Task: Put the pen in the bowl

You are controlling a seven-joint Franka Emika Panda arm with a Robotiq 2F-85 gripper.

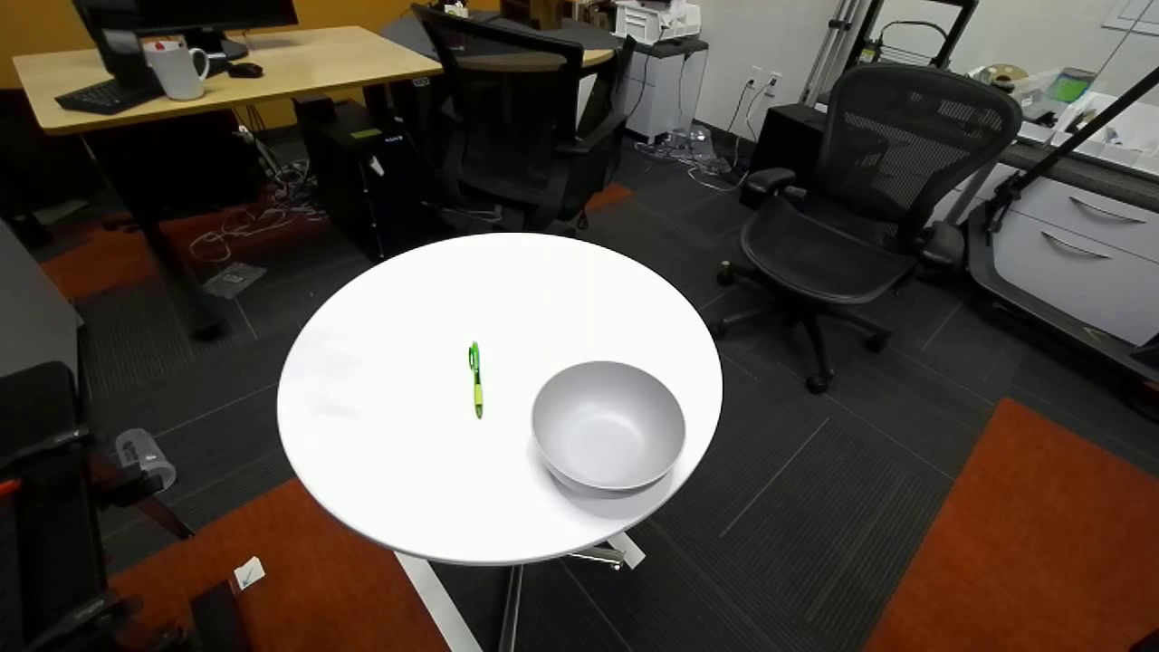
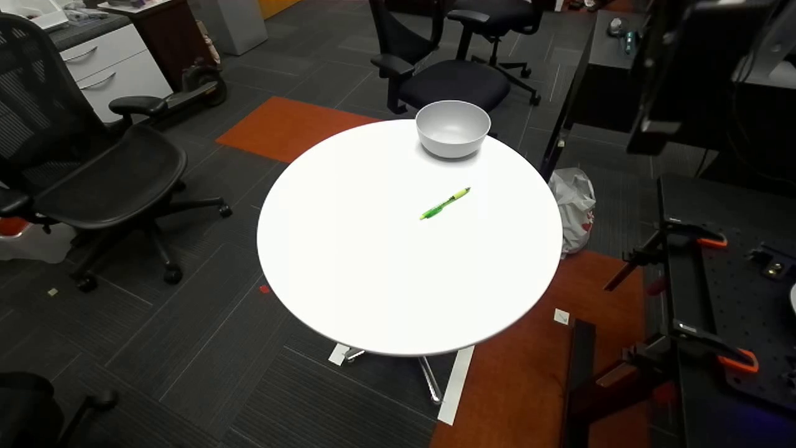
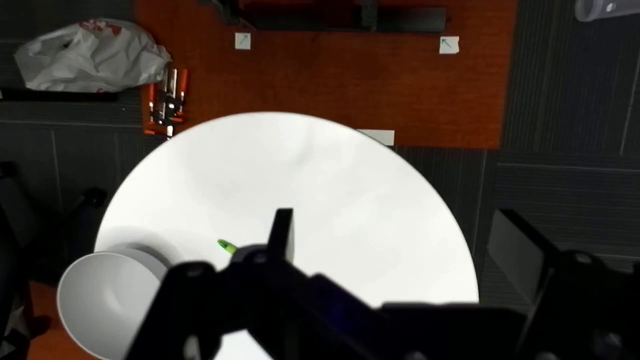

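Office interior: dark underfoot, bright at centre

Floor (image 1: pixel 815 471) in dark grey striped carpet, broken by rust-orange patches (image 1: pixel 1041 534). On it a round white table (image 1: pixel 516 335), top lit almost to glare; chrome leg (image 2: pixel 429 376) below, white strip (image 2: pixel 457 386) just beside its foot. Black mesh chair (image 1: pixel 815 254) near the table. Second black chair (image 1: pixel 507 109) beside a pale wood desk (image 1: pixel 317 68), mustard wall (image 1: pixel 353 14) behind. Farther along I see white wall (image 1: pixel 751 36), paired outlets (image 1: pixel 755 76) with cords plugged in, grey cabinet (image 1: pixel 656 100), loose cables (image 1: pixel 685 148) tangled at its base. White drawers (image 1: pixel 1068 281), curved metal handles (image 1: pixel 1076 248). In an exterior view, a dark padded chair (image 2: pixel 457 84) behind the table.
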